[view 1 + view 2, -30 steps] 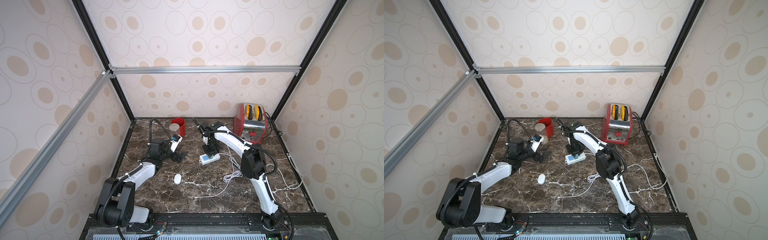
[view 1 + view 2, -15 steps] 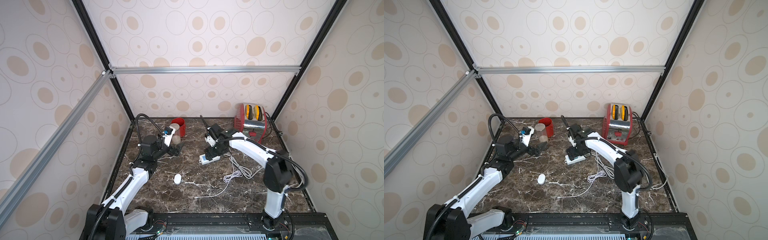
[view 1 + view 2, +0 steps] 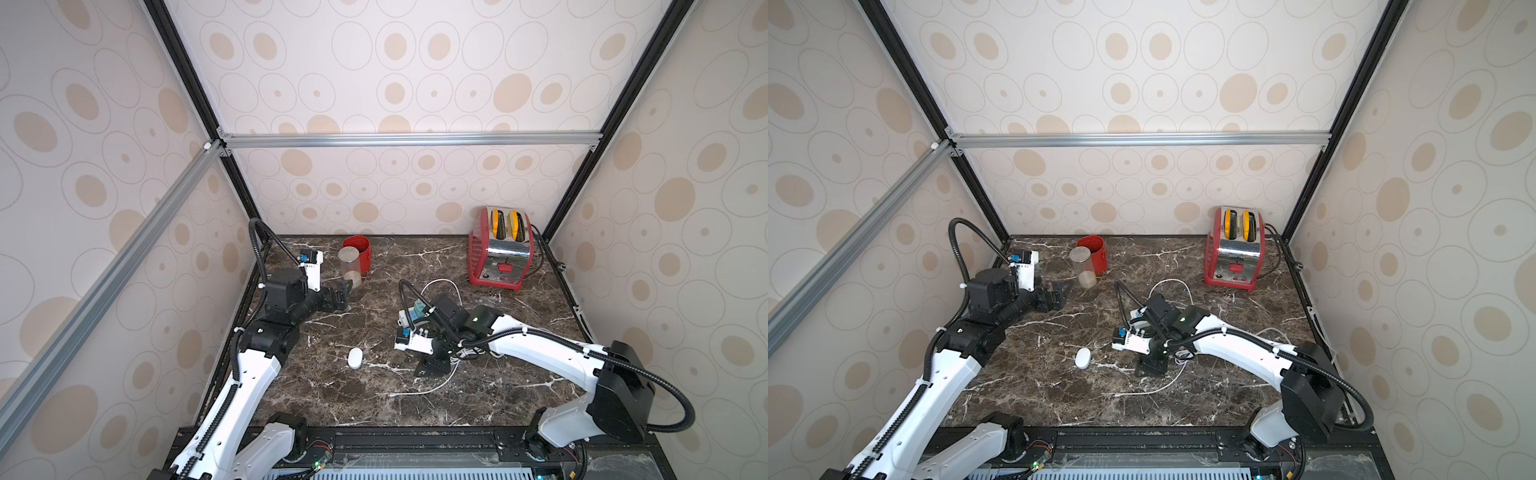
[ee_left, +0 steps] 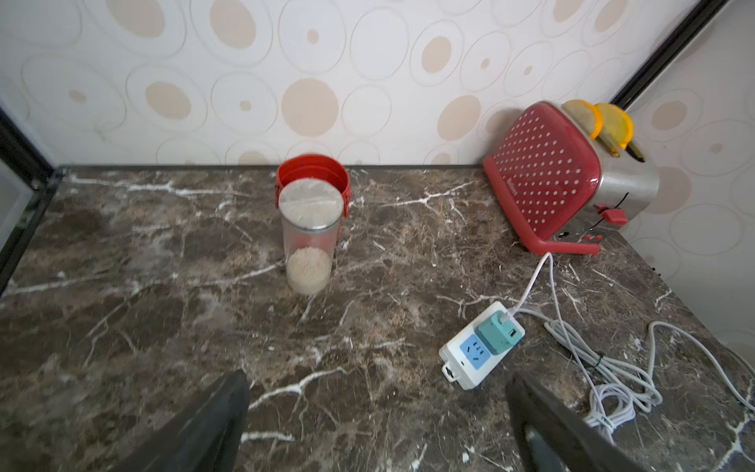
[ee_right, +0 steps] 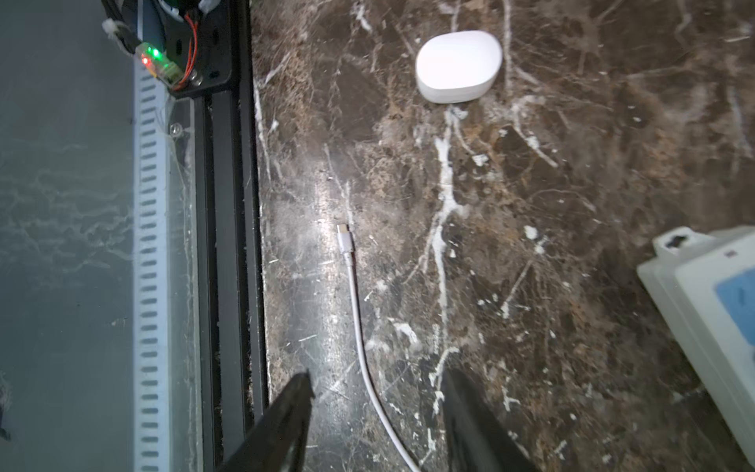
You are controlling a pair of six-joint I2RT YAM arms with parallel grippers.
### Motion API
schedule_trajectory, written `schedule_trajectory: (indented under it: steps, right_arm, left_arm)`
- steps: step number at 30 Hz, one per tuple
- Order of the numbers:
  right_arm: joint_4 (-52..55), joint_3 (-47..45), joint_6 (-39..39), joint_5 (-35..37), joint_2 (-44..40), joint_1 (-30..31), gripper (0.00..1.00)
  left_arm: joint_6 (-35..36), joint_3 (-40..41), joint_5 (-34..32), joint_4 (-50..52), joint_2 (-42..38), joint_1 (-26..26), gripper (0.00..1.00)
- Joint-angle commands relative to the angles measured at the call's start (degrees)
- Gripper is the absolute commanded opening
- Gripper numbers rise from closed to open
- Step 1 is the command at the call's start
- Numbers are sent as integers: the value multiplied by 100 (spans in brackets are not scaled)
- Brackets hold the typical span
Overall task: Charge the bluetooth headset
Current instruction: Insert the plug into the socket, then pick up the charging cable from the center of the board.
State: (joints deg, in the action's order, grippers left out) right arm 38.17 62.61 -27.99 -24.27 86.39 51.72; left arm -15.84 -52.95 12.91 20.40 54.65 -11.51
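Right gripper [image 5: 379, 378], jaws part-open and empty, hovers astride the cable [image 5: 354, 294], probably to grab it for the headset [image 5: 458, 65] lying free near the plug [image 5: 344, 235]; left gripper [image 4: 378, 378] wide, idle.

Robotics test cell dressed as a kitchen counter: a marble-pattern tabletop [image 3: 353, 399] boxed in by wallpapered panels [image 3: 374, 62] on aluminium framing [image 3: 407, 139], with a red toaster [image 3: 500, 253] at 1 o'clock, a red canister [image 3: 360, 249] and clear jar [image 3: 350, 266] at 11 o'clock, and a left arm [image 3: 245, 374] and right arm [image 3: 536, 353] based at 6 o'clock.
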Motion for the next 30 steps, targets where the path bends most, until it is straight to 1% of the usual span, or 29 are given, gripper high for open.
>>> schedule_trajectory:
  steps: [1,2,4,6,10,15,18,21,22,26,28,29,30]
  right_arm:
    - [15,167,-477,-21,399,414,44]
    - [-128,121,-387,-21,472,478,44]
    - [-382,15,-289,103,590,625,49]
    - [-461,-21,-280,193,670,737,50]
    - [-307,94,-240,410,921,979,48]
    - [76,191,-322,879,1231,1220,46]
    - [116,247,-150,1220,1383,1247,42]
    - [26,305,10,1429,1556,1252,34]
    - [-29,299,65,1491,1610,1249,33]
    - [-236,291,274,1861,1784,1278,32]
    - [-289,280,264,1884,1827,1287,32]
    - [-326,253,234,1865,1829,1287,32]
    - [-373,218,215,1856,1838,1288,28]
  left_arm:
    - [-530,-321,-407,1259,31,43,99]
    - [-575,-367,-490,1395,73,47,99]
    - [-659,-512,-569,1806,221,98,99]
    - [-742,-630,-504,2043,394,230,99]
    - [-922,-660,-255,2200,615,588,99]
    - [-985,-560,-124,2143,646,846,99]
    - [-974,-574,-78,2139,702,869,99]
    - [-974,-568,-58,2127,762,878,99]
    - [-974,-567,-43,2116,772,879,99]
    - [-949,-576,2,2099,828,887,99]
    - [-930,-576,42,2095,858,889,99]
    - [-915,-576,60,2091,863,887,99]
    - [-904,-576,79,2091,886,887,99]
